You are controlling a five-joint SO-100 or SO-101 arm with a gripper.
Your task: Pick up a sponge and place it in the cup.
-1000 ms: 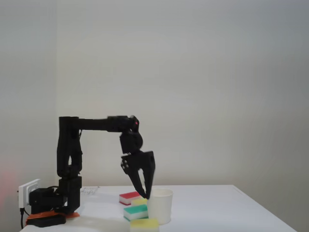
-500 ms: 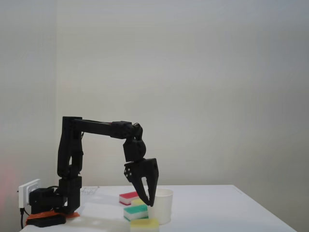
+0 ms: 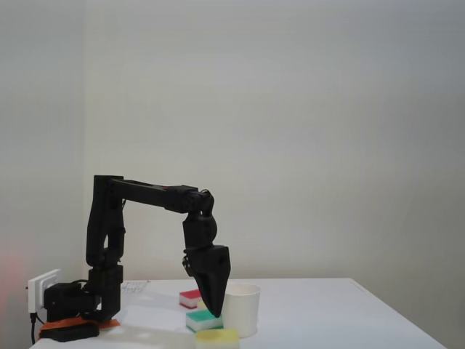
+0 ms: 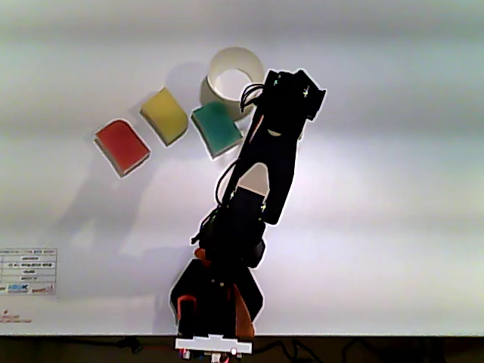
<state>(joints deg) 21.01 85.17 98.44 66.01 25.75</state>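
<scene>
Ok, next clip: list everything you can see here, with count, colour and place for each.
sponge: one, pale yellow, on the table between the other two sponges in the other view.
red-topped sponge: one, red, leftmost of the row in the other view.
teal-green-topped sponge: one, teal green, right of the yellow one, just below the cup.
cup: one, white, upright, at the far end of the sponge row; nothing visible inside.
table: one, white.
label sheet: one, white with print, near the table's left front edge.
power socket block: one, white, beside the arm base in the fixed view.
arm: one, black, on an orange base.
gripper: one, black, pointing down beside the cup, jaws together, holding nothing visible.
</scene>
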